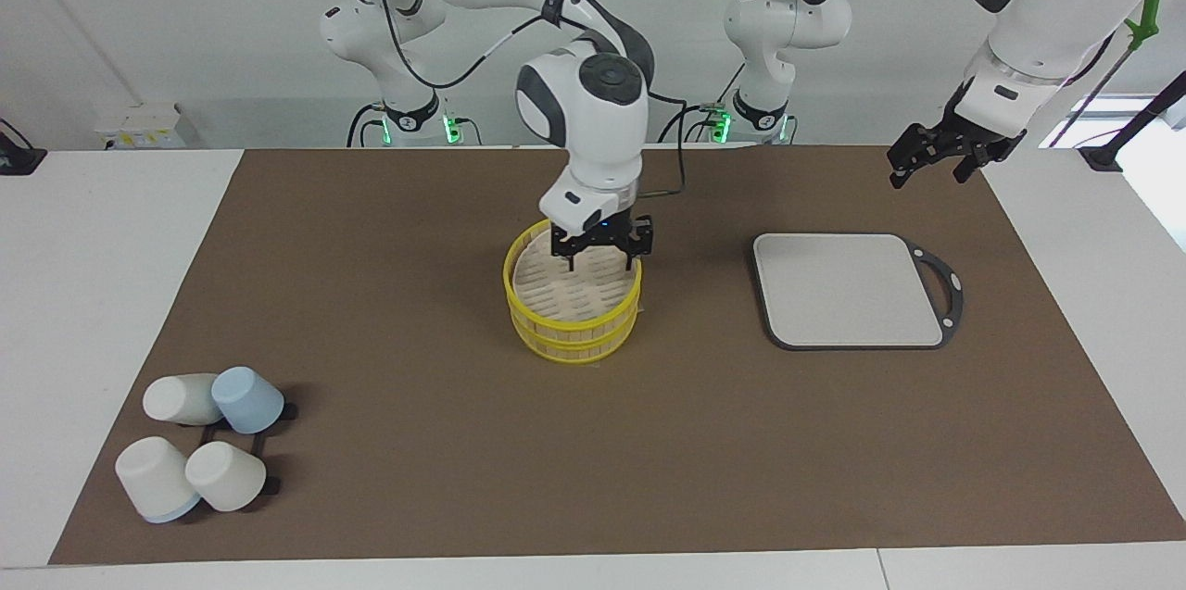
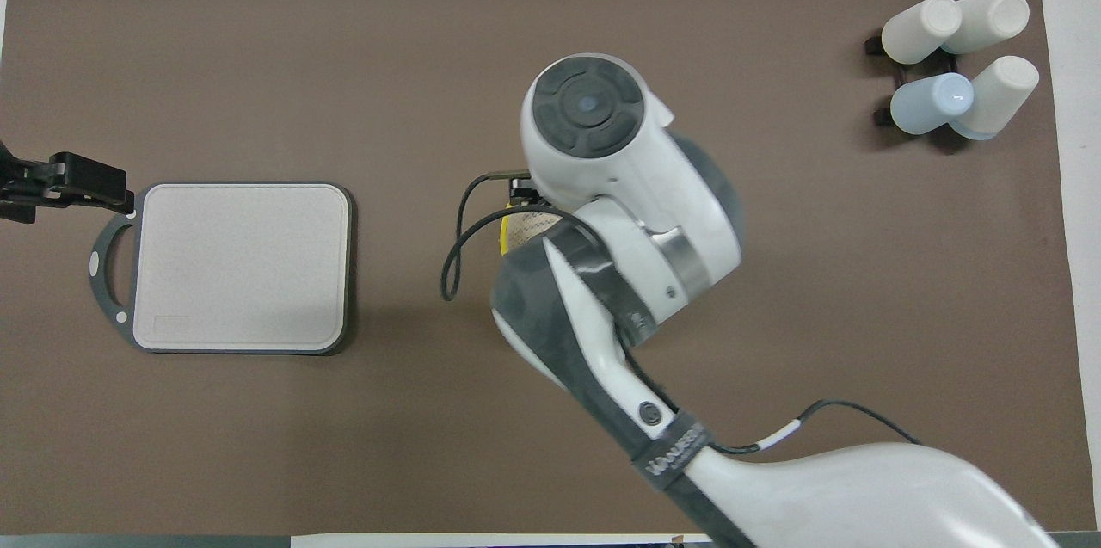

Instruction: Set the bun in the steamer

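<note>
The steamer (image 1: 574, 317), a round basket with yellow rims, stands mid-table with its woven lid on it. My right gripper (image 1: 602, 258) is above the basket on the side nearer the robots, fingers apart, with nothing seen between them. The bun is not visible; the lid hides the inside of the basket. In the overhead view the right arm covers the steamer (image 2: 507, 230) except a yellow sliver. My left gripper (image 1: 929, 171) hangs open and empty in the air over the mat's edge beside the grey board and waits; it also shows in the overhead view (image 2: 64, 181).
A flat grey board (image 1: 848, 289) with a dark handle lies toward the left arm's end, also seen from overhead (image 2: 241, 264). Several overturned cups (image 1: 199, 451) on a black rack sit at the right arm's end, farther from the robots, also seen from overhead (image 2: 955, 58).
</note>
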### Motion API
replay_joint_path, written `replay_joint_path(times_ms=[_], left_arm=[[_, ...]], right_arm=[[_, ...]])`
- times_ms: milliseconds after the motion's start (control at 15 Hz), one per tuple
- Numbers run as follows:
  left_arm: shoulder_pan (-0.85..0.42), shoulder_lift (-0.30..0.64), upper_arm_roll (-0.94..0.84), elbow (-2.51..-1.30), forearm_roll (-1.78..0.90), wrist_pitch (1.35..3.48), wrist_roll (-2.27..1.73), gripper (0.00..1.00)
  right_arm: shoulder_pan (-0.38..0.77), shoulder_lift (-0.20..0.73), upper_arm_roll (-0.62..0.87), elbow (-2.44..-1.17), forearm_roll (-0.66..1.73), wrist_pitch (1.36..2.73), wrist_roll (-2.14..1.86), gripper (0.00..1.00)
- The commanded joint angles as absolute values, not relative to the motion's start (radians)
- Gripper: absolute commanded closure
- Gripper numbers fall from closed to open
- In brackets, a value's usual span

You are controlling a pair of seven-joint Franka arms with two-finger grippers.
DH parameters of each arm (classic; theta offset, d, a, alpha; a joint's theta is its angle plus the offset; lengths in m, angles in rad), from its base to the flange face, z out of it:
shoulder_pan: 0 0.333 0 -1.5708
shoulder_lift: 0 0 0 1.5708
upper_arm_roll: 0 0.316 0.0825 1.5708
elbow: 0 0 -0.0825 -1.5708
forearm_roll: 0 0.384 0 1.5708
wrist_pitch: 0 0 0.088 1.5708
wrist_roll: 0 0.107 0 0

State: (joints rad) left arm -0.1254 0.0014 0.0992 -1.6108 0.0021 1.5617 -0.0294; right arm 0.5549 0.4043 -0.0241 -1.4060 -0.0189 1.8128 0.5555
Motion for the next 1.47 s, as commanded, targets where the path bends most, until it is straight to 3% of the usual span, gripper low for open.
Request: replay_joint_path(times_ms=[0, 267, 467, 867, 1400], left_arm=[[-0.123, -0.012, 0.100, -1.643, -0.011, 1.580, 0.008, 0.00], [-0.129, -0.025, 0.107, -1.658, -0.011, 1.591, 0.006, 0.00], [-0.126, -0.037, 0.103, -1.652, -0.011, 1.591, 0.006, 0.00], [-0.123, -0.041, 0.103, -1.657, -0.011, 1.594, 0.006, 0.00], [-0.121, -0.044, 0.104, -1.660, -0.011, 1.577, 0.006, 0.00]], right_arm=[[0.395, 0.269, -0.008, -1.439, 0.024, 1.667, 0.469, 0.00], [0.206, 0.129, -0.011, -1.482, 0.063, 1.462, 0.363, 0.00], [0.118, 0.008, -0.011, -1.606, 0.055, 1.471, 0.206, 0.00], [0.077, -0.067, -0.009, -1.718, 0.052, 1.538, 0.095, 0.00], [0.086, -0.043, -0.009, -1.677, -0.021, 1.591, 0.097, 0.00]])
